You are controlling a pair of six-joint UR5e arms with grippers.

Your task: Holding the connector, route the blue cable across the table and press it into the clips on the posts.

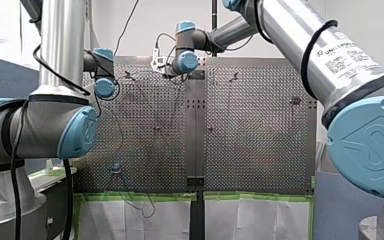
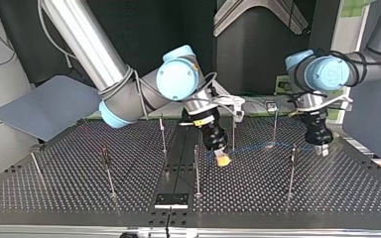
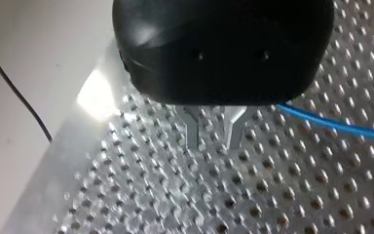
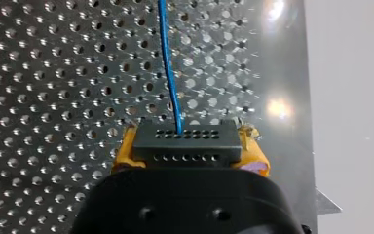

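Right wrist view: the connector (image 4: 185,141) is clamped in the right hand (image 4: 190,145) over the desk (image 4: 53,73), the blue cable (image 4: 168,63) trailing ahead, while the left hand (image 3: 213,134) is held parted and empty, so slack could be snagged on a post (image 2: 196,168) and the connector dragged askew.

Silver tubular arms (image 1: 57,50), light-blue joint caps (image 1: 77,132), black cables (image 1: 15,165). My left gripper (image 3: 213,134) has metal fingers (image 3: 193,134); my right gripper (image 4: 187,146), yellow pads (image 4: 122,151).

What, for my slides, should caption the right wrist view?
Yellow-padded right gripper clamps a black connector; blue cable runs ahead over the perforated table.
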